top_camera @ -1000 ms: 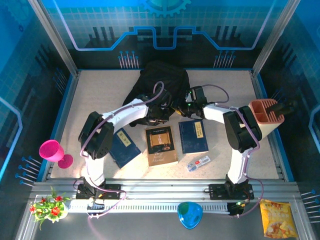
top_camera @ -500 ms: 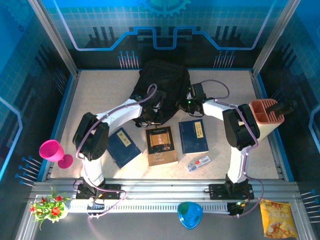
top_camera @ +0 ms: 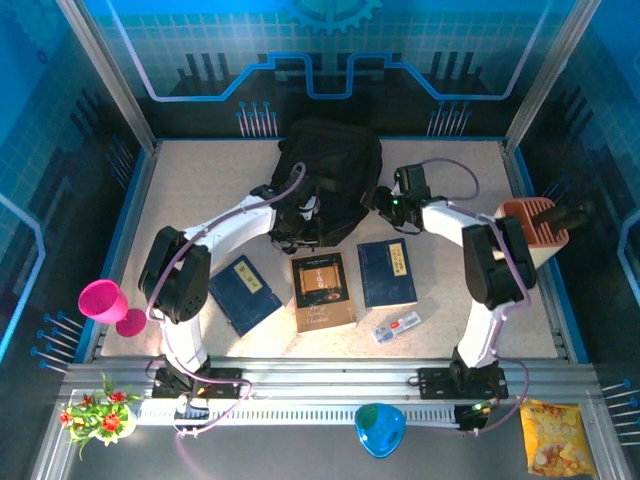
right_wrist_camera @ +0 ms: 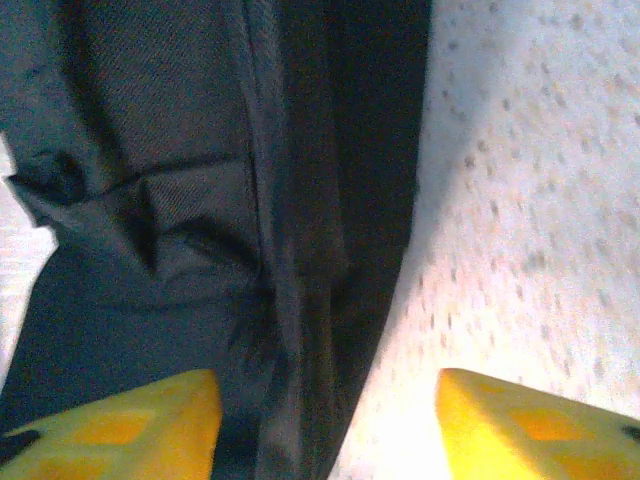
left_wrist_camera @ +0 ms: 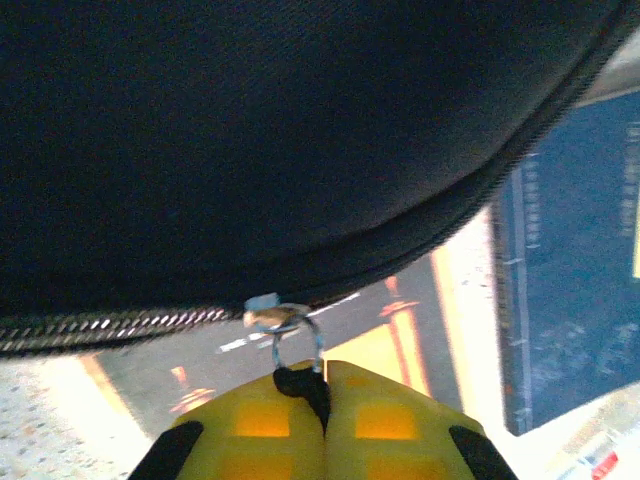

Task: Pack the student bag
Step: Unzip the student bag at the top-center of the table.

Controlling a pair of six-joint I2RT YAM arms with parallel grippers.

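The black student bag lies at the back middle of the table. My left gripper is at the bag's near edge, shut on the black zipper pull, whose metal ring hangs from the zipper line. My right gripper stands open at the bag's right edge, with its left fingertip over the dark fabric and its right one over bare table. Two dark blue books and a brown book lie in front of the bag.
A small pack lies near the front edge. An orange holder stands at the right, a pink goblet at the left rim. Outside the table sit a blue bowl, flowers and a snack bag.
The bag has shifted back and rounded out. My left gripper moved slightly back and left with the zipper pull. My right gripper moved right along the bag's edge.
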